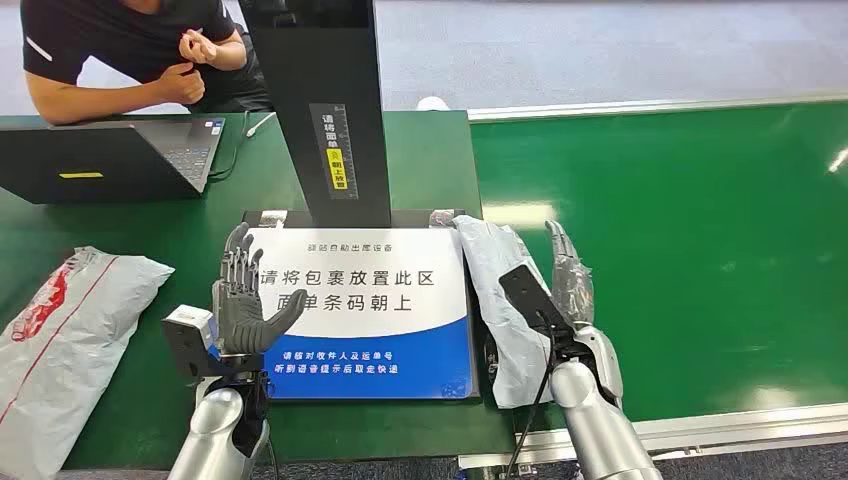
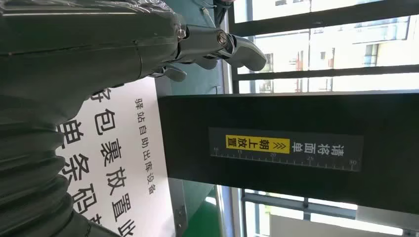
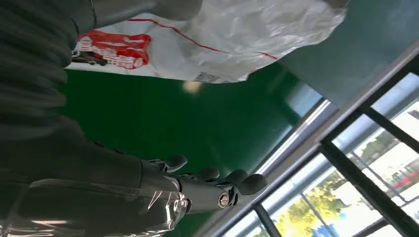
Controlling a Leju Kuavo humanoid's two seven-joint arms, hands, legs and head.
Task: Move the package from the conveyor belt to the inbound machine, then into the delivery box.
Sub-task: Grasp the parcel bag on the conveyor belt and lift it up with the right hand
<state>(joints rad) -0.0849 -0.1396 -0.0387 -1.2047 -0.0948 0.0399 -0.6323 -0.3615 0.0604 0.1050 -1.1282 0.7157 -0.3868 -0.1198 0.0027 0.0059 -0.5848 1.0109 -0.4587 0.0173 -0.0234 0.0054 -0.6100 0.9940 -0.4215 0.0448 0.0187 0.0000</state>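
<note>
Conveyor belt (image 1: 700, 250) green, runs along the right. Green table (image 1: 420, 150) on the left carries the inbound machine: black column (image 1: 320, 100) over a white-blue placement pad (image 1: 370, 320). Person (image 1: 130, 50) seated behind an open laptop (image 1: 110, 160). 2 grey poly bags: a spare bag (image 1: 70, 340) at the table's left edge, and the package (image 1: 500, 300) at the belt's left edge, just beside the pad. Right hand (image 1: 565, 290) alongside the package, fingers extended; can't tell if it has a grip. Left hand (image 1: 245, 300) over the pad's left edge, fingers spread, holding nothing.
</note>
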